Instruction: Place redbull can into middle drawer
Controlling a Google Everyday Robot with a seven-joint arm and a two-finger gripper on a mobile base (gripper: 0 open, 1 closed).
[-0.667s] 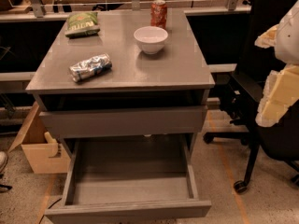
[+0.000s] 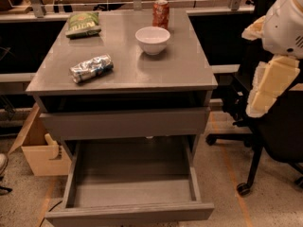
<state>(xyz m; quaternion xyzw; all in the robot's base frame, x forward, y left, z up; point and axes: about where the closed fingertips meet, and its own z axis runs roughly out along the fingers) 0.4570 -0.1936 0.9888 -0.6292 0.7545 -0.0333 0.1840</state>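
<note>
The redbull can (image 2: 91, 68), silver and blue and crinkled, lies on its side on the left part of the grey cabinet top (image 2: 180, 65). The middle drawer (image 2: 132, 174) is pulled out wide below, and its flat grey floor is bare. My gripper (image 2: 267, 86) shows as cream-coloured parts under a white arm housing at the right edge of the view. It hangs beside the cabinet's right side, well away from the can, with nothing seen in it.
A white bowl (image 2: 152, 39), a red-orange soda can (image 2: 160, 13) and a green chip bag (image 2: 83, 23) sit on the cabinet top. The upper drawer (image 2: 125, 122) is nearly closed. A black office chair (image 2: 274, 136) stands at the right and a cardboard box (image 2: 40, 150) at the left.
My arm at the right edge has shifted slightly left and up. The can, the bowl and the drawers have not moved.
</note>
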